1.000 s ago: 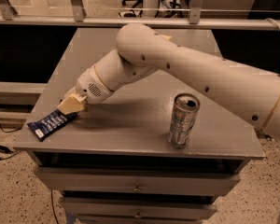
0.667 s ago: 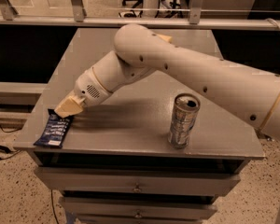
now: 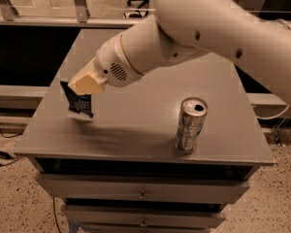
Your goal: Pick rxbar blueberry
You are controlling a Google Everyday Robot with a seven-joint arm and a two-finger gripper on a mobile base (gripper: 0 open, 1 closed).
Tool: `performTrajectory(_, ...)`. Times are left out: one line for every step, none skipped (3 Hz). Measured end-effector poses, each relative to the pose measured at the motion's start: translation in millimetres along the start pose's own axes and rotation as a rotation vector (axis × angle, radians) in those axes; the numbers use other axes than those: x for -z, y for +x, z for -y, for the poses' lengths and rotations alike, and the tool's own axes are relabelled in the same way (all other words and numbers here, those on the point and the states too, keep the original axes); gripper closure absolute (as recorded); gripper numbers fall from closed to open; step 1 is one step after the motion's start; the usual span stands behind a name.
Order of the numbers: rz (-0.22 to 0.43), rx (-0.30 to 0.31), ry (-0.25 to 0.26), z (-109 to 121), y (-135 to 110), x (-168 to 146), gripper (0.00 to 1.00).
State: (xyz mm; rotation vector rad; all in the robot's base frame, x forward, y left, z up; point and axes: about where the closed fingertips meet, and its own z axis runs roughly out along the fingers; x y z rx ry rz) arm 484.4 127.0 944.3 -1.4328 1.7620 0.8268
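Observation:
The rxbar blueberry [image 3: 78, 103] is a small flat bar in a dark blue wrapper with white lettering. It hangs upright from my gripper [image 3: 87, 84], just above the left part of the grey table top [image 3: 136, 115], with its shadow below it. My gripper's pale yellow fingers are shut on the bar's top end. The big white arm reaches in from the upper right.
A silver drink can [image 3: 190, 125] stands upright near the table's front right. The table has drawers [image 3: 143, 195] under its front edge. A metal railing [image 3: 80, 4] runs behind the table. Speckled floor lies to the left and right.
The bar lay flat at the table's front left corner under the gripper tip. Now it hangs upright in the gripper, lifted off the surface and a little farther in from the edge.

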Motion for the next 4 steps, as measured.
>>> performTrajectory(0.013,0.024,0.072,11,-12,29,1.00)
performTrajectory(0.012,0.012,0.125,53,-10,38,1.00)
performTrajectory(-0.004,-0.006,0.175,99,-4,51,1.00)
performTrajectory(-0.004,-0.006,0.175,99,-4,51,1.00)
